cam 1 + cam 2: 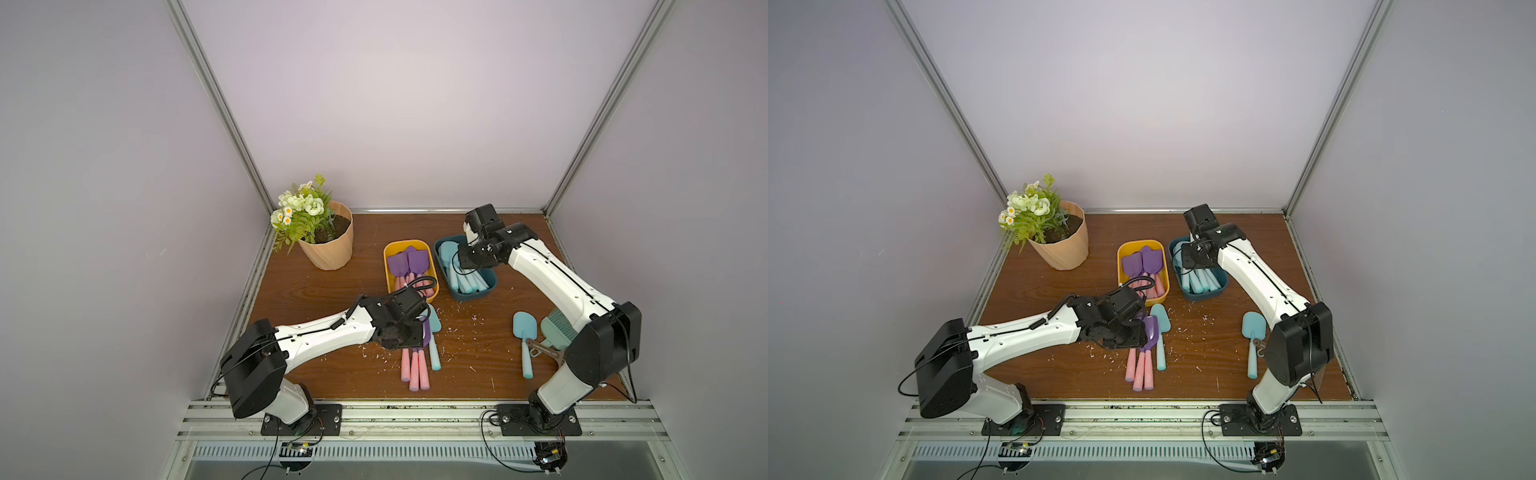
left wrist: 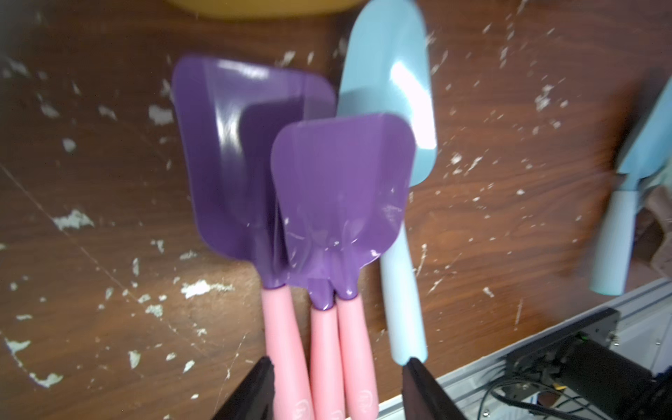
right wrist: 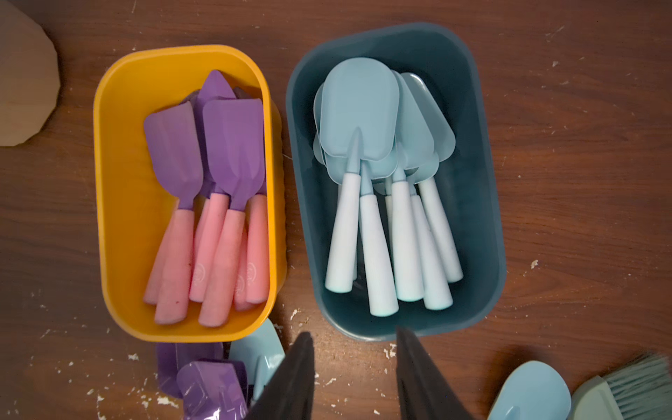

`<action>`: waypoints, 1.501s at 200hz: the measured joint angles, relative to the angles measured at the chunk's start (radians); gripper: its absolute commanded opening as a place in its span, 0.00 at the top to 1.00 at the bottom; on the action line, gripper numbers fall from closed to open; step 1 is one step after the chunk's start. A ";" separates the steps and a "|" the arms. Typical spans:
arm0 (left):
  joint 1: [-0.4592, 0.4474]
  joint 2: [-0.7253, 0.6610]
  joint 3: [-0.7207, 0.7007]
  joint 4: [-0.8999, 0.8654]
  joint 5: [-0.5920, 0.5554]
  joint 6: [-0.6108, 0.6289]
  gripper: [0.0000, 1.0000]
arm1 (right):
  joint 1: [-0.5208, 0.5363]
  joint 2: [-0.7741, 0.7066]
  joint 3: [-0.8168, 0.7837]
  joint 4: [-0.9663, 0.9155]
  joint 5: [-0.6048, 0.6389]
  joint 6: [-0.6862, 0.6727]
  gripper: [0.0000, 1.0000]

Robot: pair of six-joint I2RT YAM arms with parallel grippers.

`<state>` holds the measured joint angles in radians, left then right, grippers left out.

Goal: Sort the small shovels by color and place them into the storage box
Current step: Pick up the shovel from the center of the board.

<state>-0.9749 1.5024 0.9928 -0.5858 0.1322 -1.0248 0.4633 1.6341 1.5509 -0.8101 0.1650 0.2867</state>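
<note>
so the left hand (image 2: 338, 360) is half open, loosely straddling the purple shovels (image 2: 342, 189) lying on the desk (image 1: 311, 299) near the yellow box (image 3: 120, 203). right hand (image 3: 352, 332) part open, empty, hovering over the teal box

The left arm (image 1: 320, 336) and right arm (image 1: 548, 274) have white link shells, black joint housings and black bolted base plates (image 1: 328, 417). Thin black cables (image 1: 348, 314) run along the links, one coiled on the left arm. The left gripper (image 2: 338, 360) and right gripper (image 3: 352, 332) have dark, tapered, wedge-shaped fingers.
</note>
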 measured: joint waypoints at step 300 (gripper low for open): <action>0.046 -0.057 -0.037 -0.215 -0.134 -0.082 0.99 | 0.000 -0.057 -0.154 0.051 -0.118 0.001 0.60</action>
<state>-0.9291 1.4452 0.9562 -0.8005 -0.0013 -1.1065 0.4633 1.5768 1.3964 -0.7586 0.0467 0.2874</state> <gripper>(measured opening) 0.258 0.402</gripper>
